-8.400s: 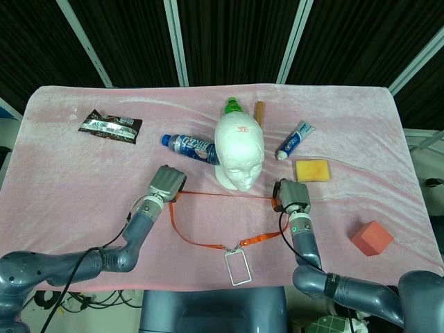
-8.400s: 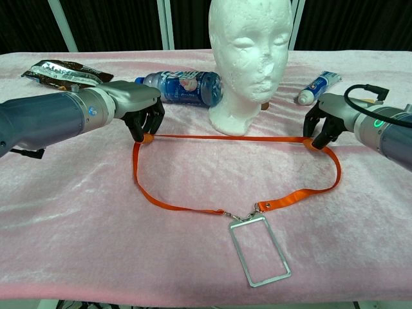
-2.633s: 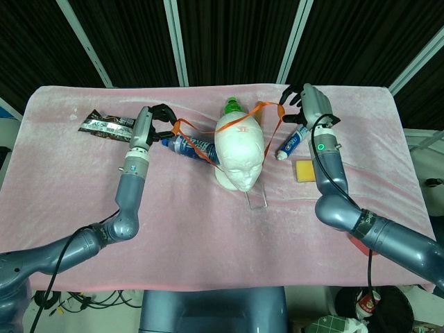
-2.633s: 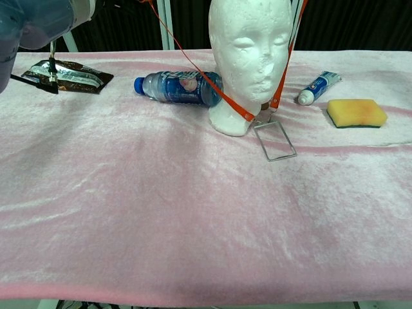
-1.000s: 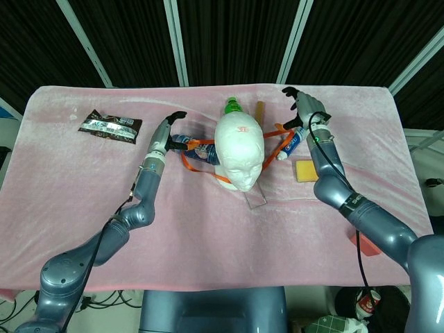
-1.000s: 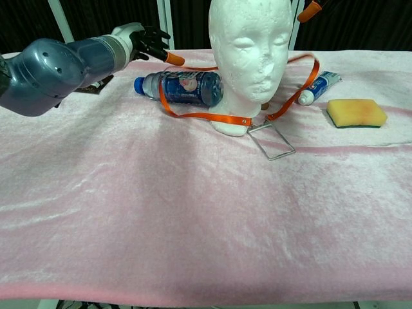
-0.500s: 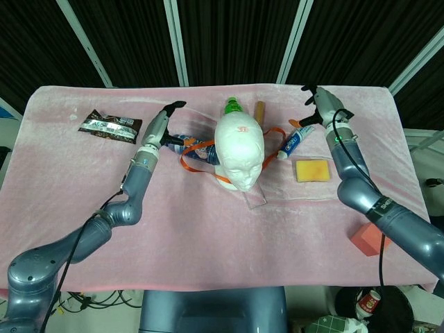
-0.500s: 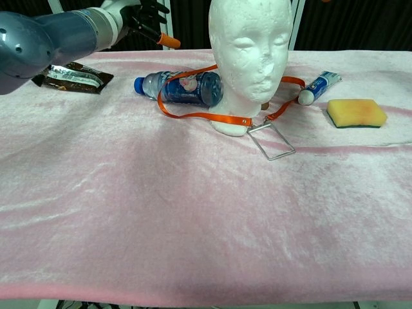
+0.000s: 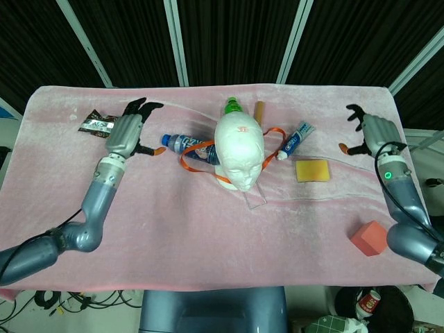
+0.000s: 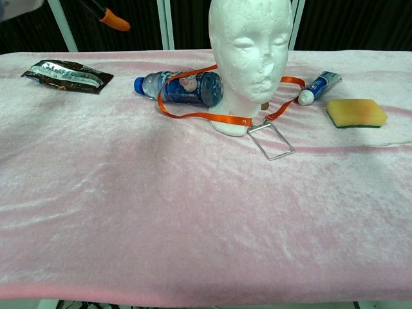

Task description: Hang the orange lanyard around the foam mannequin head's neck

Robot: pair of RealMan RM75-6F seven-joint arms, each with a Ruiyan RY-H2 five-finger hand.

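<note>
From where I sit the job looks all but finished; the orange lanyard lies looped around the base of the foam mannequin head, one side of the strap draped over the blue water bottle just left of the head, the other side coming round on the right, near the toothpaste tube; in front of the head the two strap ends meet at a clip, and the clear badge holder lies flat on the pink cloth. I cannot see the strap behind the head, so I judge rather than know that it passes round the neck.

My left hand is up and well left of the head, beside the dark snack packet, fingers spread and holding nothing; my right hand is far to the right of the head, past the yellow sponge, likewise spread and empty; neither touches the strap.

What may be left, as I read it: the loop hangs loosely, resting on the bottle, so it might want settling closer to the neck; otherwise only parking the arms.
</note>
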